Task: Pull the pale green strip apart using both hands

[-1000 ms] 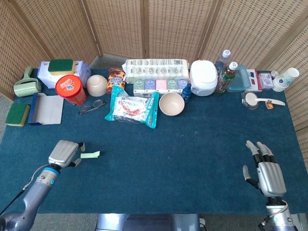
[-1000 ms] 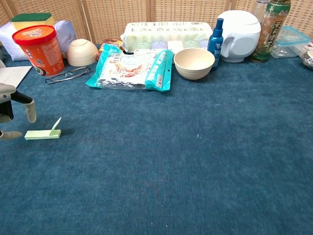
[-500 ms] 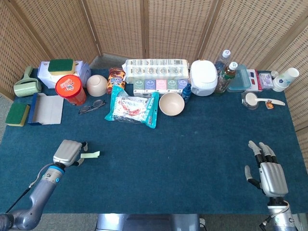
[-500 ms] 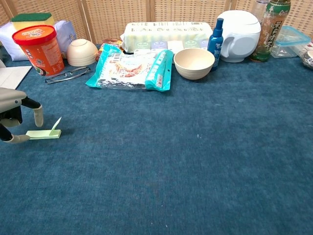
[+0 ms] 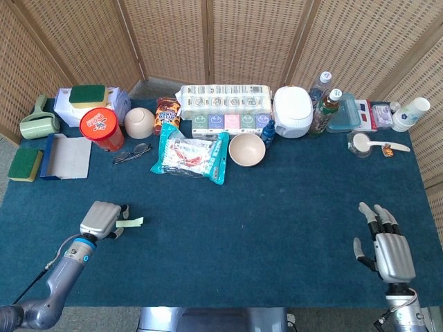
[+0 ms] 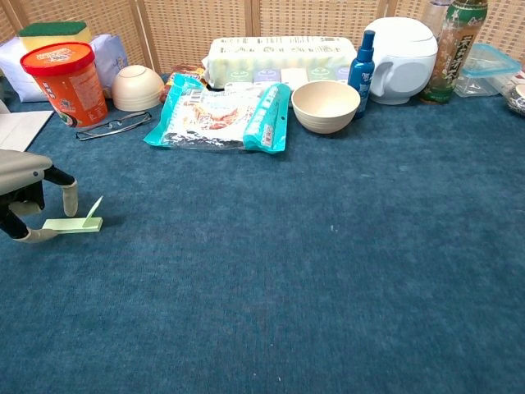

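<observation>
Left hand (image 6: 25,193) has crept right, fingers now bracketing near end of flat pale green paper-like strip (image 6: 72,222) on blue cloth — grasp not confirmed, cannot tell; right hand (image 5: 385,243) open, empty, well apart — pull not yet started

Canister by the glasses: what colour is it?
The canister is orange-red with a red lid; the chest view shows it best.
</observation>
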You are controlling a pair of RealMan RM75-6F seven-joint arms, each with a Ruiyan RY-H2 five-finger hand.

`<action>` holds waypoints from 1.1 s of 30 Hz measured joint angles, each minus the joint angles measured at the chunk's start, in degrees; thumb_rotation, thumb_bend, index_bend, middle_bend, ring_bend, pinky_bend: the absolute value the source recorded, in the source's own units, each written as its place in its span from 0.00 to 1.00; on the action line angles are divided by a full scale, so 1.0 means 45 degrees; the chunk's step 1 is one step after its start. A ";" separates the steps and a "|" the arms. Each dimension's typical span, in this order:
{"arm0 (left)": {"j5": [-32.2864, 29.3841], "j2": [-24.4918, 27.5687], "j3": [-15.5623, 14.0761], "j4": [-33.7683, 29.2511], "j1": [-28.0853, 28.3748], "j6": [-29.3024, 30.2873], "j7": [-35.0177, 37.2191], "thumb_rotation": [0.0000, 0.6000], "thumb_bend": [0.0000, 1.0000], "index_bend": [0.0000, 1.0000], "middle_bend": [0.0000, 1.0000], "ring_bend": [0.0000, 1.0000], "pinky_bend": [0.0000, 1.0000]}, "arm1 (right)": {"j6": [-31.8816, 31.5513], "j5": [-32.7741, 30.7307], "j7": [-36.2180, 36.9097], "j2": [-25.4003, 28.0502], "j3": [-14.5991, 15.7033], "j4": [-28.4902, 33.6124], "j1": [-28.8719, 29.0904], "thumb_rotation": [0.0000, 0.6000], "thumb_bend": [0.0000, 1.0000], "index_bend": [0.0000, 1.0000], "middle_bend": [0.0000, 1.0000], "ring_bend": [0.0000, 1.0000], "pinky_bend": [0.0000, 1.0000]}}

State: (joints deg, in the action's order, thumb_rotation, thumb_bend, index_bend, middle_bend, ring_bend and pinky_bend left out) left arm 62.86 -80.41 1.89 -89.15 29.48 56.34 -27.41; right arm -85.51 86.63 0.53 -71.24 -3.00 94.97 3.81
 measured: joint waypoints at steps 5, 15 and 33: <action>-0.0039 0.0029 -0.0079 -0.0032 0.0003 0.0042 -0.0016 1.00 0.28 0.43 0.98 1.00 0.98 | 0.0019 0.0002 0.0027 -0.0024 0.0018 -0.0045 -0.0009 1.00 0.53 0.02 0.21 0.05 0.09; -0.0117 -0.0020 -0.0107 0.0048 0.0078 0.0054 -0.0040 1.00 0.28 0.43 0.98 1.00 0.98 | -0.0056 -0.0020 0.0066 -0.0045 0.0034 -0.0085 -0.0090 1.00 0.53 0.02 0.21 0.05 0.09; -0.0374 -0.0051 -0.0242 0.0019 0.0197 0.0063 -0.0385 1.00 0.28 0.48 0.98 1.00 0.98 | -0.0169 -0.0074 0.0214 -0.0021 0.0018 -0.0180 -0.0220 1.00 0.53 0.02 0.21 0.05 0.09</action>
State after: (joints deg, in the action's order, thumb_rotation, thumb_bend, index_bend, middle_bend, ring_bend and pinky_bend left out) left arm 61.17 -80.64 0.80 -89.07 30.36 56.63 -29.14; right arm -86.26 86.29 1.50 -71.34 -2.92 94.15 2.82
